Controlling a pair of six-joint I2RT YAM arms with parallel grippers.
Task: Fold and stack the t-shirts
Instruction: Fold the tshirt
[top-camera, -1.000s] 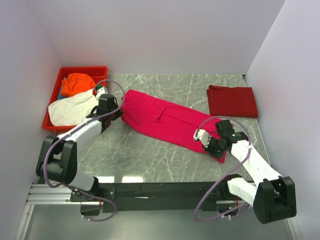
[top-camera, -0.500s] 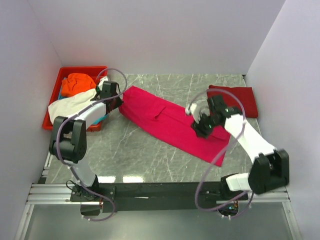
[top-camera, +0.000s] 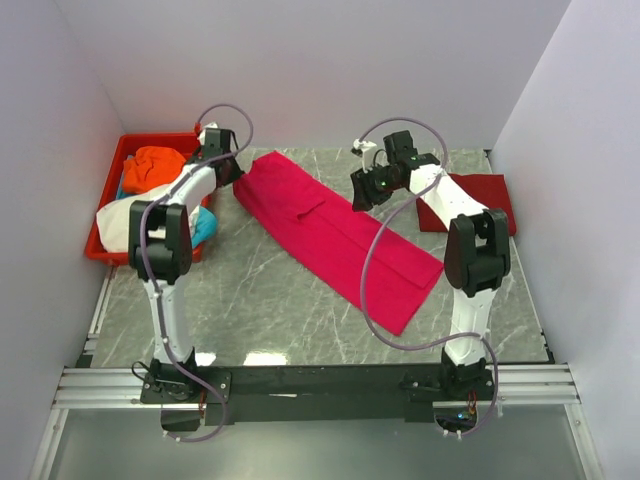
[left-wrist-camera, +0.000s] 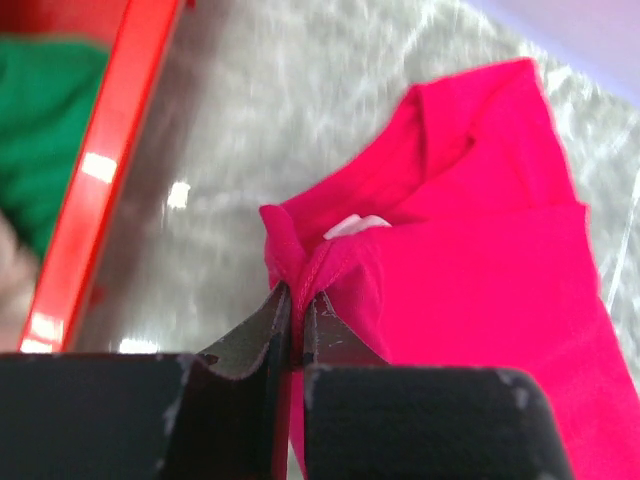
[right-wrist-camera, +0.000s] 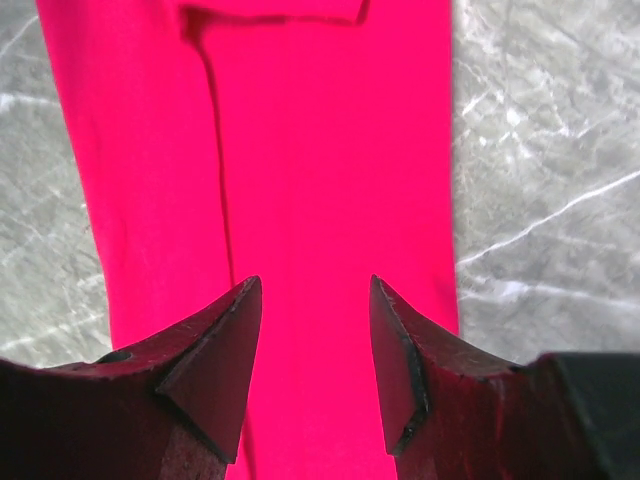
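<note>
Our left claw (left-wrist-camera: 293, 300) was pinched tight on a bunched edge of the pink shirt (left-wrist-camera: 480, 260) at its collar end, near the red tray (left-wrist-camera: 105, 180); our right claw (right-wrist-camera: 312, 285) stood wide over the same shirt, holding nothing; the shirt lay as a long folded strip slanting across the table (top-camera: 280, 300); a darker red shirt (top-camera: 480, 200) lay folded by the right wall; an orange shirt (top-camera: 155, 165), a white shirt (top-camera: 115, 225) and a teal shirt (top-camera: 205, 228) were heaped in the tray.

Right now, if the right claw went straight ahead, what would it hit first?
Probably the pink shirt: the open right gripper points at its cloth, though the gap is hard to judge.
</note>
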